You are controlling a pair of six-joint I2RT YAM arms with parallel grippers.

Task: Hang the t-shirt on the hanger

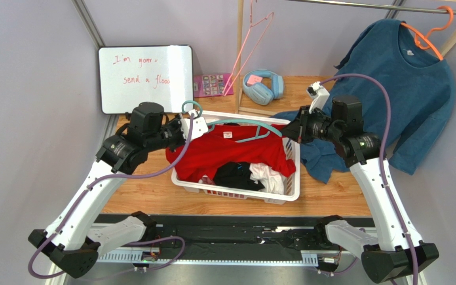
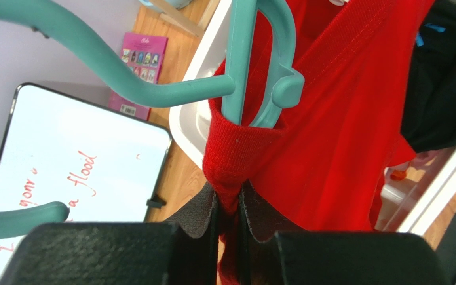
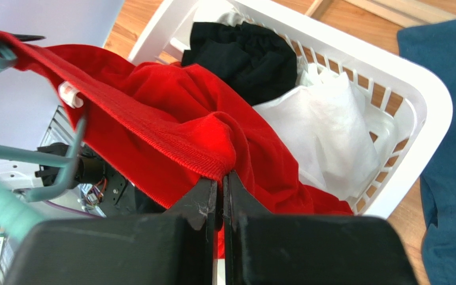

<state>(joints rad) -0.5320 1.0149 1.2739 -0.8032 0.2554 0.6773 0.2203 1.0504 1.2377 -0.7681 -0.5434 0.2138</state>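
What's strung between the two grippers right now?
In the top view, the red t-shirt spans from the left gripper to the right gripper, both shut on its collar. The teal hanger lies along it, over the white basket.

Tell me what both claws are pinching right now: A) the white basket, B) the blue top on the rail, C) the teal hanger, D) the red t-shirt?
D: the left claw and the right claw are each closed on a ribbed edge of the red t-shirt, over the white basket.
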